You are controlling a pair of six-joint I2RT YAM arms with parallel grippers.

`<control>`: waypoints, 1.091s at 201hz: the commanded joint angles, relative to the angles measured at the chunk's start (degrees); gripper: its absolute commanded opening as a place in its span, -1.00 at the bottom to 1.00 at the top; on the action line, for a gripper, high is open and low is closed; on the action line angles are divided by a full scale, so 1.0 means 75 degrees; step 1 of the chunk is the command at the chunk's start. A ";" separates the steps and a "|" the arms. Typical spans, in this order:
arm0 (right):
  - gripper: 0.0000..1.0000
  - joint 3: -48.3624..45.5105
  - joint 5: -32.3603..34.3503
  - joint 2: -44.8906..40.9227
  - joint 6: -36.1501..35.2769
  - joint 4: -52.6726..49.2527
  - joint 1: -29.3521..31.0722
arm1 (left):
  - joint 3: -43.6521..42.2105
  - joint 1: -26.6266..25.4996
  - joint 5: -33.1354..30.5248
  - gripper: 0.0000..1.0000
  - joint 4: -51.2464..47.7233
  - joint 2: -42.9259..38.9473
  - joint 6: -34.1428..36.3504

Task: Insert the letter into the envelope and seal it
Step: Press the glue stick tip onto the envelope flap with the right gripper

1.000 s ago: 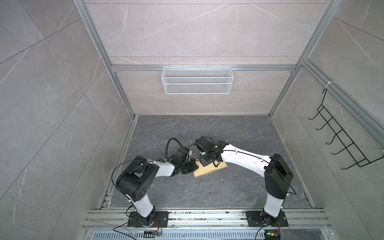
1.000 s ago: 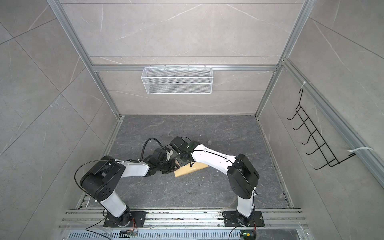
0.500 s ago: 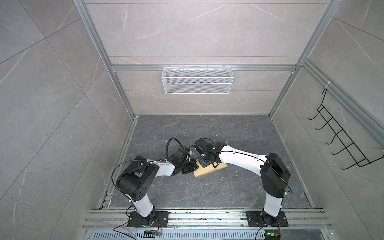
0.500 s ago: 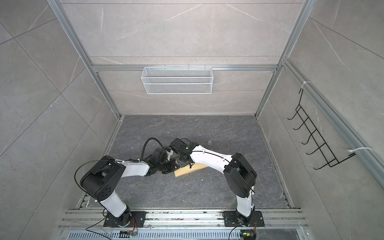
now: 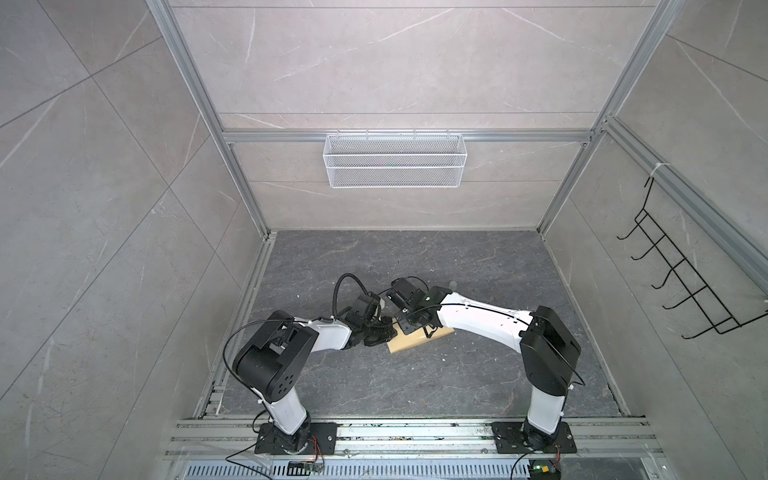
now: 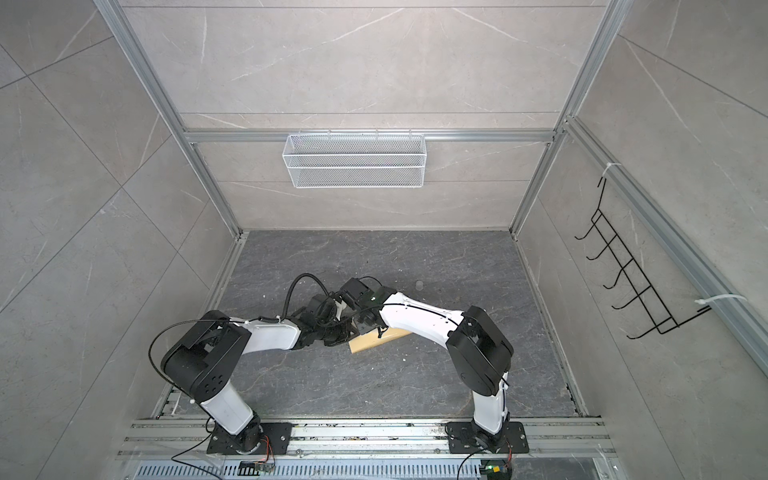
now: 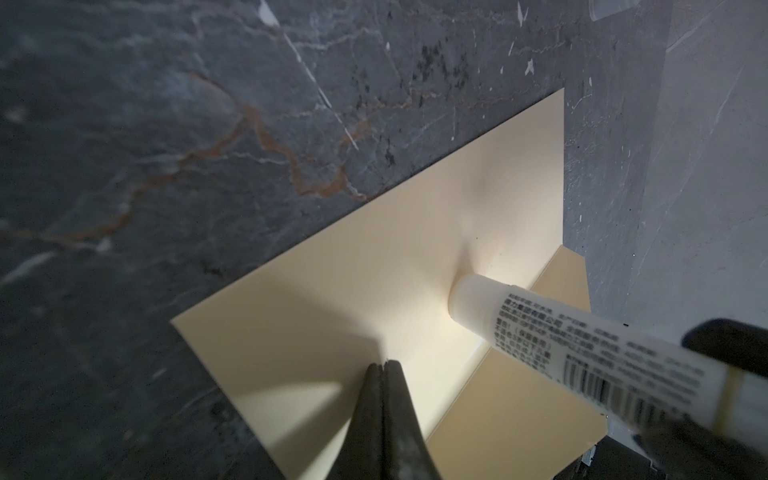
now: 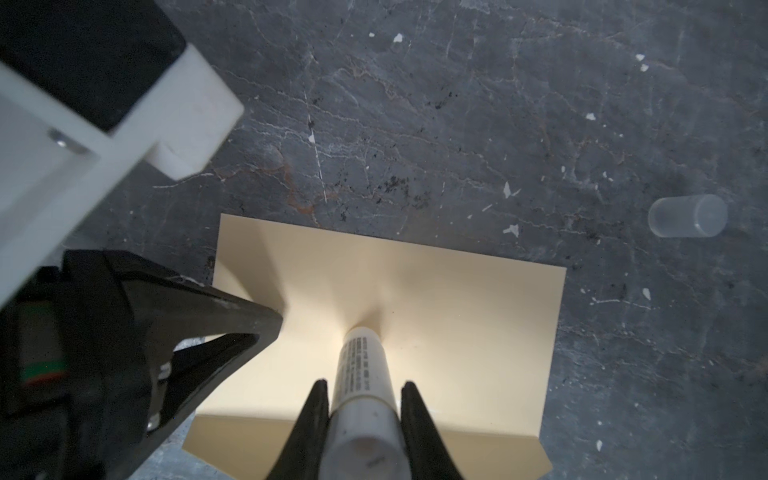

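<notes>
The yellow-tan envelope [image 5: 411,341] [image 6: 368,343] lies flat on the dark stone floor between both arms. Its flap [image 8: 478,453] is folded open along a crease. My right gripper [image 8: 363,388] is shut on a white glue stick [image 8: 362,361] [image 7: 536,328], whose tip touches the envelope's pale face [image 7: 332,291] near the crease. My left gripper [image 7: 383,366] is shut with nothing between its fingers, and its tip presses on the envelope beside the stick. In both top views the two grippers [image 5: 384,332] [image 5: 409,328] meet over the envelope's left end. The letter does not show.
A clear plastic cap [image 8: 688,216] [image 5: 453,285] lies on the floor beyond the envelope. A white wire basket [image 5: 394,160] hangs on the back wall and a black hook rack [image 5: 681,286] on the right wall. Aluminium rails [image 5: 415,432] run along the front edge.
My right arm has shifted a little to the left with the glue stick over the envelope. The left arm and the envelope have stayed put.
</notes>
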 commanded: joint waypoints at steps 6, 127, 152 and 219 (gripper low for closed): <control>-1.00 -0.0324 0.0717 0.0043 0.0145 -0.0481 -0.0291 | -0.0062 0.0051 -0.0889 -1.00 -0.1023 0.0319 0.0319; -1.00 -0.0866 0.1121 -0.0356 0.0213 -0.0356 -0.0633 | -0.0037 0.0010 -0.0993 -1.00 -0.1130 0.0460 0.0418; -1.00 -0.0912 0.1152 -0.0377 0.0222 -0.0359 -0.0719 | -0.0039 0.0003 -0.1030 -1.00 -0.1142 0.0501 0.0434; -1.00 -0.1138 0.1242 -0.0511 0.0289 -0.0340 -0.0990 | -0.0028 -0.0011 -0.1050 -1.00 -0.1189 0.0518 0.0432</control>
